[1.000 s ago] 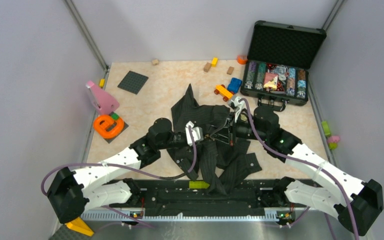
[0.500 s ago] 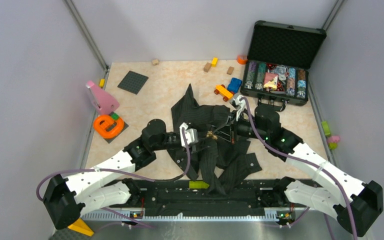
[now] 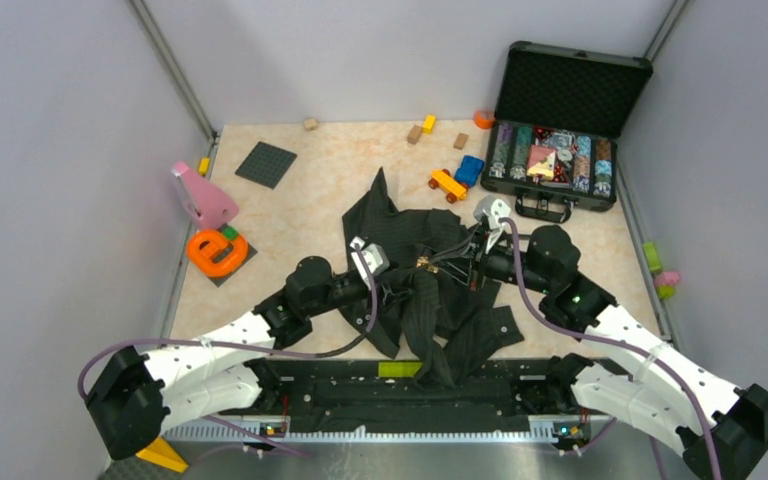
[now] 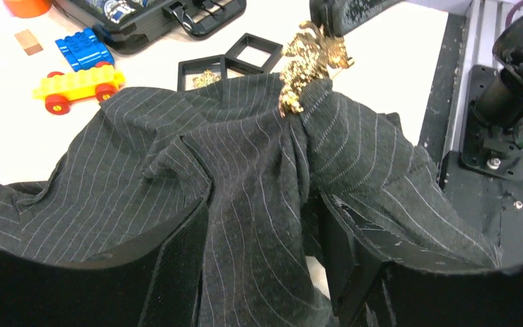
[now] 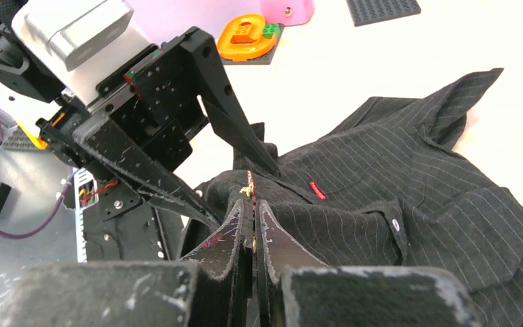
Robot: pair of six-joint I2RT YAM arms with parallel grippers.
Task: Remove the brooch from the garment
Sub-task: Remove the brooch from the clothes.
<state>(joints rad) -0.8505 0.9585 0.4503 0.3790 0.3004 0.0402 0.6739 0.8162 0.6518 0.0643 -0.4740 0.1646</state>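
Brooch (image 4: pixel 310 61) at peak of tented garment (image 4: pixel 143 157) — right gripper (image 5: pixel 252 204) nearer, pinched shut on it, it seems. Left gripper (image 4: pixel 262 218) spread wide, straddling cloth ridge, clamping nothing — brooch straight ahead, above it.

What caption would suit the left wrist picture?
Gold brooch crowning a peak of dark pinstriped shirt.

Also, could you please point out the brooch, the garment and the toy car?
brooch (image 4: pixel 310 60), left wrist view, gold middle.
garment (image 4: pixel 245 170), left wrist view, pinstriped fold.
toy car (image 4: pixel 78 80), left wrist view, yellow body.
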